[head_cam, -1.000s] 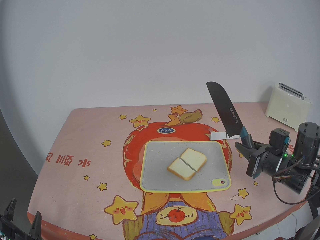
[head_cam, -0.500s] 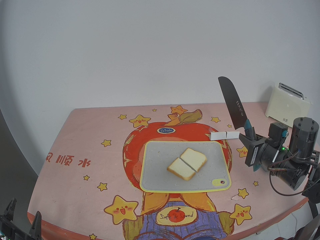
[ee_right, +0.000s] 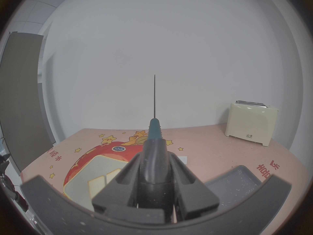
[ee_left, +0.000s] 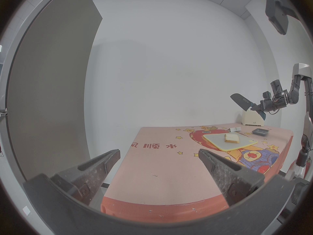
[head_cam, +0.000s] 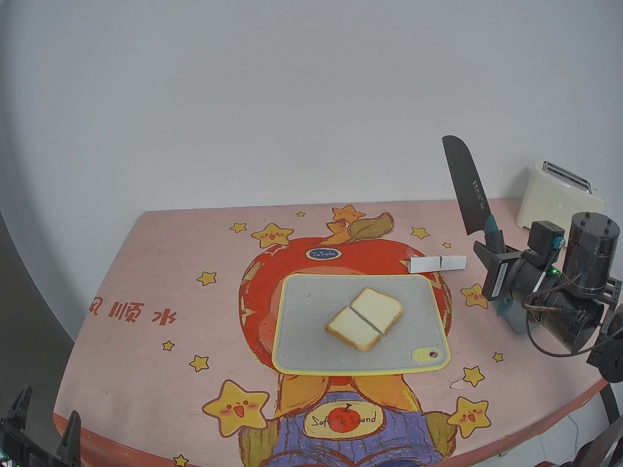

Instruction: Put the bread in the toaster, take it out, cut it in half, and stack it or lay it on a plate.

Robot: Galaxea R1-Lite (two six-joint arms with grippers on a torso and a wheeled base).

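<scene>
Two bread halves, seam running 10-to-4, lie on the cutting board at 8 o'clock from my right claw, the nearer one, clamped on the blade-up knife.

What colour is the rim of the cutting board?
Yellow, around the grey cutting board; clearest in the head view.

you're looking at a bare lab room staged as a kitchen: plain white walls, one cartoon-printed table, with a toaster and a board on it.
</scene>
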